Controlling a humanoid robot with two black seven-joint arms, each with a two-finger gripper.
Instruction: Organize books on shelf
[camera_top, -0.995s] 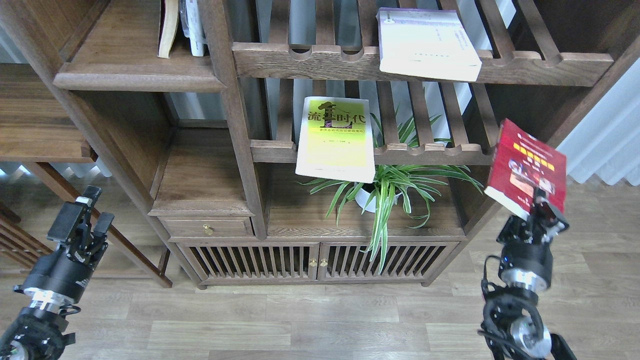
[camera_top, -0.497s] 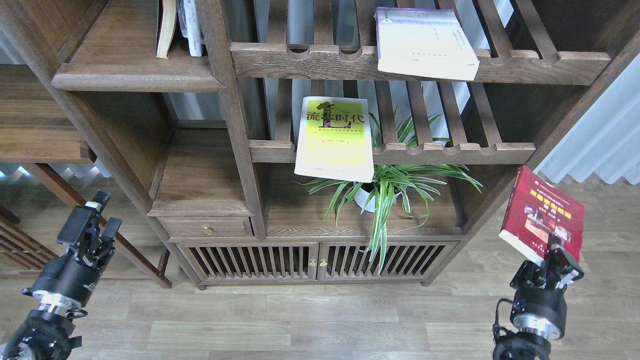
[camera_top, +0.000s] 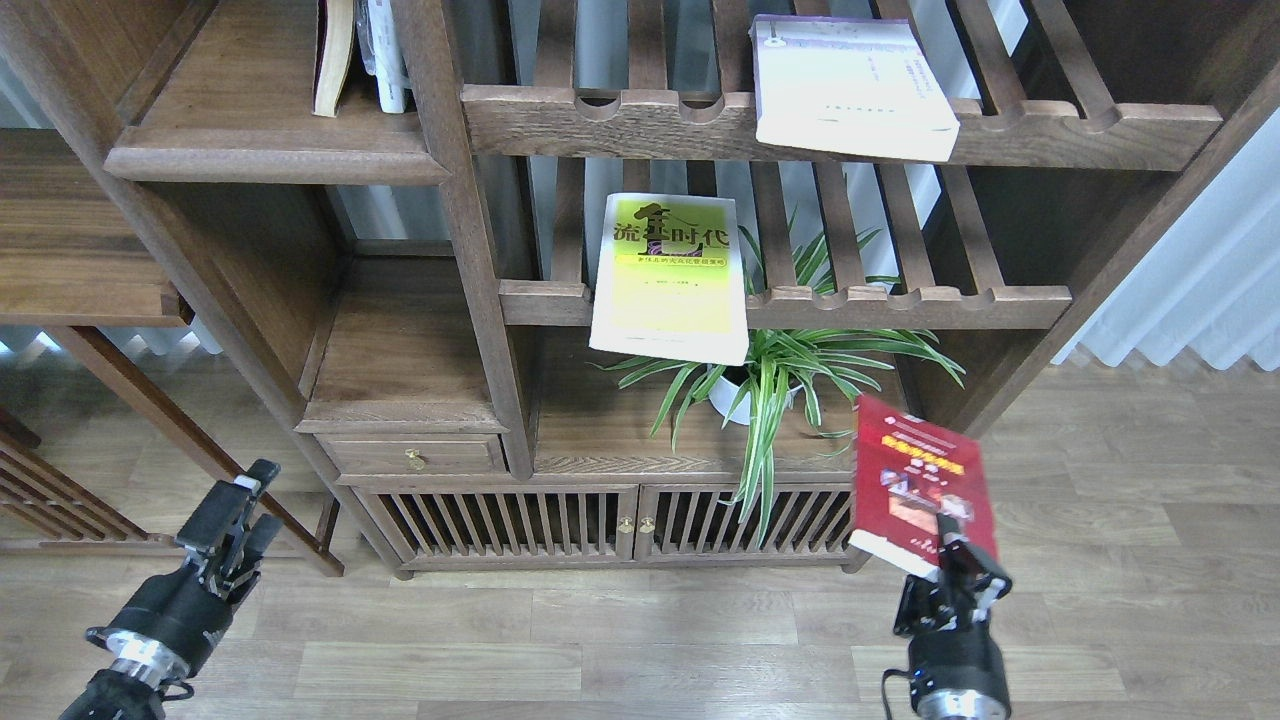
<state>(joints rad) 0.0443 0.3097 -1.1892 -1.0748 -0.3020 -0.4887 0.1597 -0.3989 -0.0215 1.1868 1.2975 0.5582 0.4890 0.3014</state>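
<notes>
Towering above both grippers, the wooden bookcase (camera_top: 470, 250) fills most of the view. Its solid flat shelf (camera_top: 270, 150) with the rounded front edge sits far up and to the left of the right gripper (camera_top: 950, 580), with two upright books already on it. The cream book (camera_top: 850, 85) lies flat on the top slatted rack (camera_top: 620, 115), high above that gripper. The yellow-green book (camera_top: 672, 275) lies lower, up and left of it, overhanging its own rack, with a potted plant (camera_top: 770, 375) just beneath.

The right gripper is clamped on the bottom edge of the dark red book (camera_top: 920, 485), which stands nearly upright above the fingers, in front of the cabinet doors. The left gripper (camera_top: 235, 520) holds nothing, low beside the cabinet; its fingers are parted.

The pinch is at one edge only, so the book could probably swing or slip in a fast lift. The route to the solid shelf passes the plant leaves and the overhanging yellow-green book, which a brush could knock down.
</notes>
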